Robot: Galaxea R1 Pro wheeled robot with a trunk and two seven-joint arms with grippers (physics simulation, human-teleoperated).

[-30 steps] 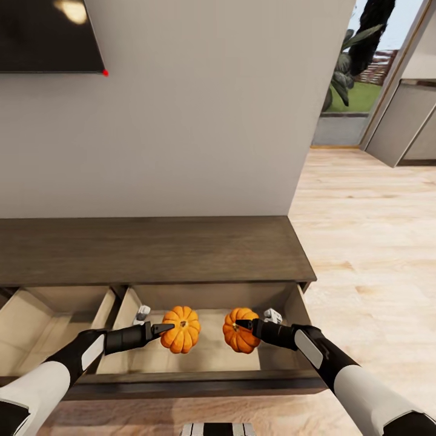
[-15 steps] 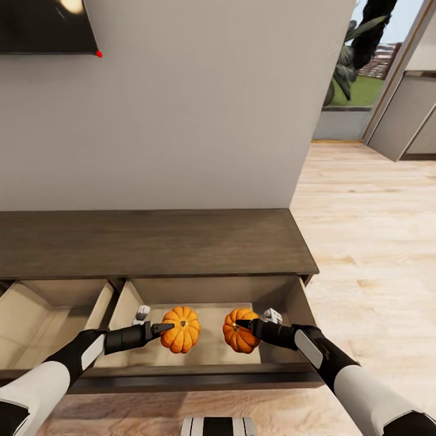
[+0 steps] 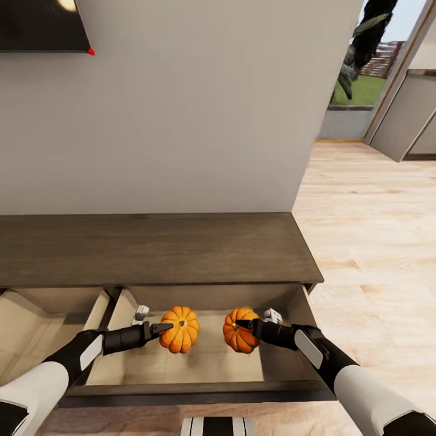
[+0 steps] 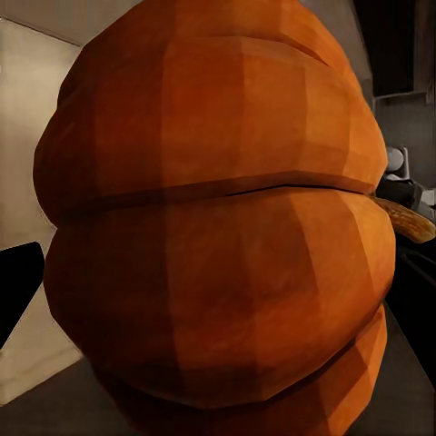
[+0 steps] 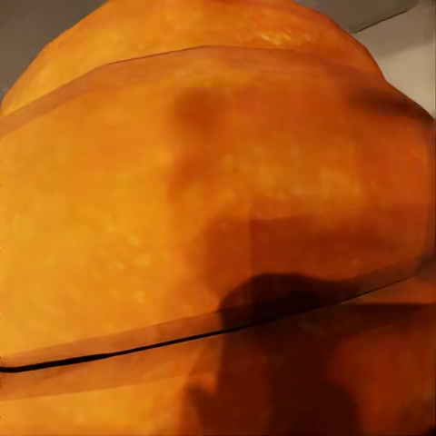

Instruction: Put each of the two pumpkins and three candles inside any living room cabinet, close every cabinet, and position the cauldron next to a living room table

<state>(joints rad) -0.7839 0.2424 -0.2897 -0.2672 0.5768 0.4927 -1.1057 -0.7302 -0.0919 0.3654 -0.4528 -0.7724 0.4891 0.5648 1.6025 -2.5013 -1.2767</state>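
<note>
The long dark-brown cabinet [image 3: 151, 248] stands against the wall with two drawers pulled out. Over the right drawer [image 3: 200, 363], my left gripper [image 3: 165, 329] is shut on one orange pumpkin [image 3: 180, 330], which looms large in the left wrist view [image 4: 218, 236]. My right gripper [image 3: 242, 325] is shut on the other pumpkin [image 3: 239, 333], seen close up in the right wrist view [image 5: 218, 200]. Both pumpkins hang side by side, a little apart, above the drawer's pale floor. The candles, cauldron and table are out of view.
The left drawer [image 3: 36, 321] also stands open. A dark wall screen [image 3: 36, 24] hangs at upper left. Pale wood floor [image 3: 375, 242] stretches to the right toward a doorway with a plant [image 3: 357, 54]. The drawer's front edge [image 3: 194, 392] lies close before my base.
The whole picture has shifted, so the camera moved: the drawer's front edge now sits lower in view. Both grippers still hold their pumpkins in the same pose.
</note>
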